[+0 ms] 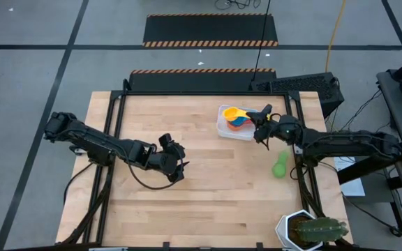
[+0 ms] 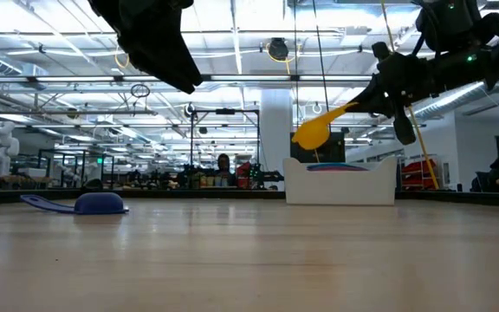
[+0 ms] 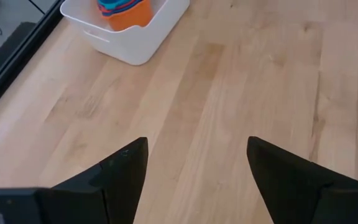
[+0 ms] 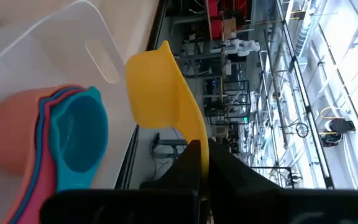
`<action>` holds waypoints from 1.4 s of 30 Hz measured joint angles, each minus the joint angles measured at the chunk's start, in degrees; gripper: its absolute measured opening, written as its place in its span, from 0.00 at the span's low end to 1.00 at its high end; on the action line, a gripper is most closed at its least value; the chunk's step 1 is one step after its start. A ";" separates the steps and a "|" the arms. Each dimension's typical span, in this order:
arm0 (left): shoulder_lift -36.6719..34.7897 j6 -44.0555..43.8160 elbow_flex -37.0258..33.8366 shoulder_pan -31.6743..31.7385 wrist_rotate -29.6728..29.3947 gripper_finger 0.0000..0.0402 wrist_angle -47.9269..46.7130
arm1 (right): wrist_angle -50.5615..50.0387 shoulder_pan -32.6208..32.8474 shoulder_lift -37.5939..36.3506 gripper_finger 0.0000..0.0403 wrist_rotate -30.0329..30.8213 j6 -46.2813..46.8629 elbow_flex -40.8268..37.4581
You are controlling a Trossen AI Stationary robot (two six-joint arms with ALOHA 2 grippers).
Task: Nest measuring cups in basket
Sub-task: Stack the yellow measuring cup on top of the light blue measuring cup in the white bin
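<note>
Over the basket: right gripper (image 1: 262, 124) hangs above the basket's three o'clock edge, its arm reaching in from the table's three o'clock side
Right gripper's hold: fingers pressed together on the flat handle of the yellow cup (image 4: 157, 87), pinching it
Yellow cup: held in the air over the basket, clear of the cups below it; low view shows its bowl (image 2: 312, 133) above the basket's rim, hanging lower than the handle
Basket: white bin (image 1: 223, 130) at about one o'clock from the table's middle, near the far edge; seen low as a white box (image 2: 340, 186) standing on the wood
Nested cups: stack inside the basket (image 4: 61, 146), orange outermost, then blue, then red, with a light blue one innermost; left wrist view shows the same stack (image 3: 124, 11) in the bin (image 3: 132, 43)
Green cup: lies on the table (image 1: 280, 165) at about four o'clock from the basket, well apart from it, near the table's three o'clock edge
Navy cup: lies on the wood (image 2: 99, 203) in the low view
Left gripper: raised over bare wood (image 1: 176, 167) near the table's middle, at about seven o'clock from the basket, fingers (image 3: 120, 177) spread, nothing between them
Cactus pot: white pot with a cactus (image 1: 311, 229) at the table's five o'clock corner
</note>
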 joint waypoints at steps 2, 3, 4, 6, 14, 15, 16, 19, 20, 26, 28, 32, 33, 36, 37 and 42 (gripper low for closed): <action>0.00 0.08 0.00 0.00 0.00 0.68 -0.01 | -0.13 -0.38 0.00 0.00 -0.08 0.10 0.02; 0.00 0.23 0.00 0.00 0.00 0.68 -0.01 | -0.49 -0.65 -0.02 0.00 -0.10 0.17 0.02; 0.00 0.35 0.00 0.00 0.00 0.68 -0.01 | -1.16 -0.97 -0.02 0.00 -0.12 0.20 0.04; 0.00 0.44 0.00 0.00 0.00 0.68 -0.06 | -2.78 -1.80 0.00 0.00 -0.11 0.43 0.02; 0.02 1.70 0.00 0.00 0.00 0.68 -0.14 | -4.24 -5.10 0.00 0.00 -2.65 3.61 0.04; 0.02 1.70 0.00 0.00 0.00 0.68 -0.12 | -4.28 -5.55 0.00 0.00 -3.72 4.32 0.04; 0.02 1.70 0.00 0.00 0.00 0.68 -0.14 | -4.34 -6.07 0.00 0.00 -4.75 5.29 0.04; 0.02 1.70 0.00 0.00 0.00 0.68 -0.13 | -5.92 -7.29 0.00 0.00 -6.42 7.18 0.11; 0.02 1.70 0.00 0.00 0.00 0.68 -0.12 | -6.91 -7.57 0.00 0.00 -6.67 7.67 0.09; 0.04 1.75 0.00 0.00 0.00 0.68 -0.12 | -8.94 -8.68 0.00 0.02 -9.00 7.97 0.09; 0.04 1.75 0.00 0.00 0.00 0.68 -0.12 | -8.97 -9.04 0.01 0.04 -9.02 8.26 0.09; 0.04 1.75 0.00 0.00 0.00 0.68 -0.12 | -8.92 -9.37 0.00 0.08 -9.03 9.79 0.09; 0.07 1.75 0.00 0.06 0.02 0.68 -0.10 | -8.92 -9.34 0.00 0.10 -9.03 10.39 0.09; 0.07 1.75 0.00 0.45 0.02 0.68 -0.08 | -9.01 -9.34 0.00 0.14 -9.03 11.79 0.09; 0.07 1.75 0.00 0.57 0.02 0.68 -0.07 | -9.16 -9.34 0.00 0.15 -9.04 12.40 0.09; 0.07 1.78 0.00 1.20 0.03 0.68 0.43 | -10.30 -9.34 0.00 0.22 -8.77 14.89 0.09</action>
